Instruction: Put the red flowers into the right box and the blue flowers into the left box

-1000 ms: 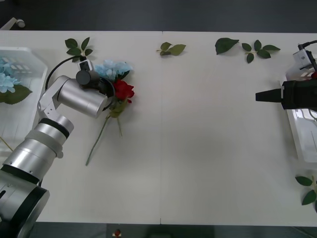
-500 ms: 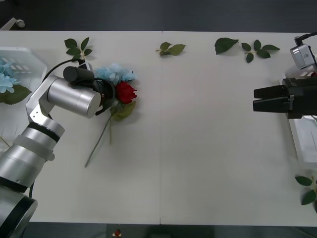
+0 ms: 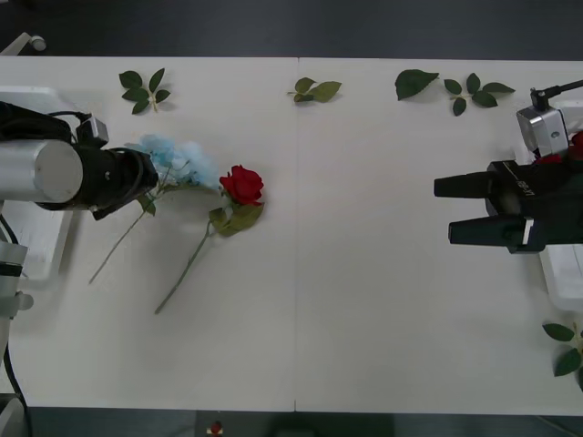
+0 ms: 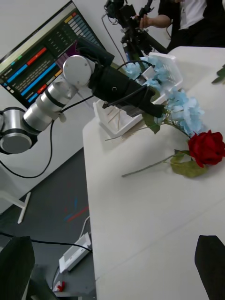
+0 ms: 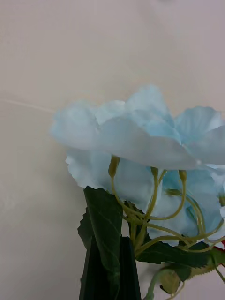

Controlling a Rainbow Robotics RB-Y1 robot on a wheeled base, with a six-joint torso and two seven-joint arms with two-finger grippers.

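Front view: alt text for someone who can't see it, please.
The left gripper, at the table's left, is shut on a blue flower beside the left box. A red rose lies on the white table. The right gripper hangs open by the right box.

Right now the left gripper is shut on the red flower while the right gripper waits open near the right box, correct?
Not quite. The left gripper is shut on the blue flower, as the left wrist view shows; the red flower lies free on the table. The right gripper does wait open near the right box.
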